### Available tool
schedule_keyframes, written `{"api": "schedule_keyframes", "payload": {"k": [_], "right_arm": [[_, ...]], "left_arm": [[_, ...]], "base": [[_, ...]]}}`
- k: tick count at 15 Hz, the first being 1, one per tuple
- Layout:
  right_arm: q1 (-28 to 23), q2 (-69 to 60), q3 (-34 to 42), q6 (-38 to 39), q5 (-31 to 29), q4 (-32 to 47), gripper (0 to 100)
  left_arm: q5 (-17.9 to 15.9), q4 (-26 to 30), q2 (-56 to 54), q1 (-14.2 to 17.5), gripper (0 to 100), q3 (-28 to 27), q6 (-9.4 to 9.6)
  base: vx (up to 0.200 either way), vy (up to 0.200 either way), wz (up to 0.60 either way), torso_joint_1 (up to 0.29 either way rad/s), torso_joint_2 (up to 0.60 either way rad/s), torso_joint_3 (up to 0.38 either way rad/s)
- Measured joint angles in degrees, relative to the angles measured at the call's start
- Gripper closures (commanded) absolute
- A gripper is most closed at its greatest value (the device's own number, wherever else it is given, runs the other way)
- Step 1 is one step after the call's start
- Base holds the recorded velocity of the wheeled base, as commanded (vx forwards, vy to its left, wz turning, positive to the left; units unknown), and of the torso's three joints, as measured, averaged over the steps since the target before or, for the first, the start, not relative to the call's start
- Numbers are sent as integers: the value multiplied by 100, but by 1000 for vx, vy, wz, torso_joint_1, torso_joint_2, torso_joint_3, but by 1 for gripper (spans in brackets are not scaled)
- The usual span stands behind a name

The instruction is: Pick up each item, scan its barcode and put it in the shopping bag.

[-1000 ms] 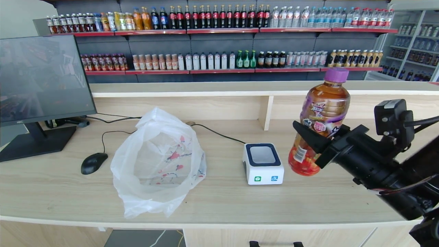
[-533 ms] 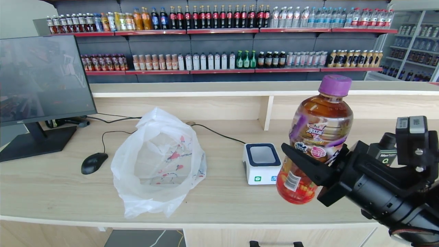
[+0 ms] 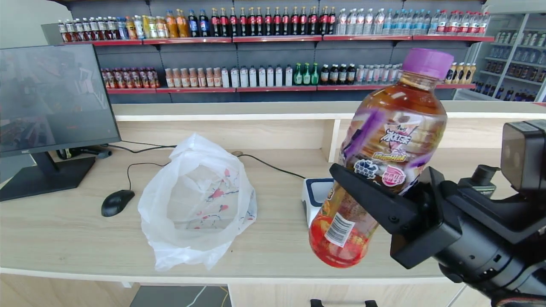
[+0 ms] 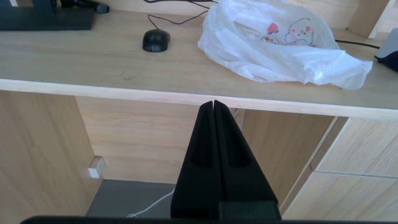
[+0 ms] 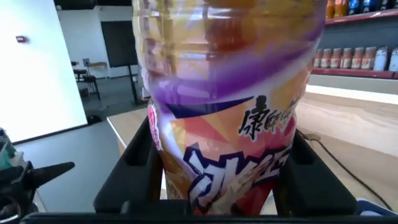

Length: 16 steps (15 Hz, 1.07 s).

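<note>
Since a second ago the bottle (image 3: 384, 162), clamped in the right claw (image 3: 396, 192), rose leftward and is now in air by the scanner (image 3: 313, 194). Scanning is in hand; next, its barcode must face the scanner. Left claw (image 4: 214, 124) is closed, empty.

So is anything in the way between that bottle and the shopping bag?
Nothing visible blocks it. The right hand holds the bottle up above the counter; only the low scanner sits between it and the shopping bag.
</note>
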Motion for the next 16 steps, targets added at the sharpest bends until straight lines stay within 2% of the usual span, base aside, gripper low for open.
{"api": "schedule_keyframes", "payload": {"k": [4,9,12,16], "right_arm": [[273,5,-502,1008,322,-6,100],[328,-63,-662,2138,440,5,100],[315,-130,-769,2503,467,5,100],[257,-202,-752,2631,994,-2,100]], "left_arm": [[0,0,0,0,100,0,0],[0,0,0,0,100,0,0],[0,0,0,0,100,0,2],[0,0,0,0,100,0,0]], "base": [[0,0,0,0,0,0],[0,0,0,0,0,0],[0,0,0,0,0,0],[0,0,0,0,0,0]]}}
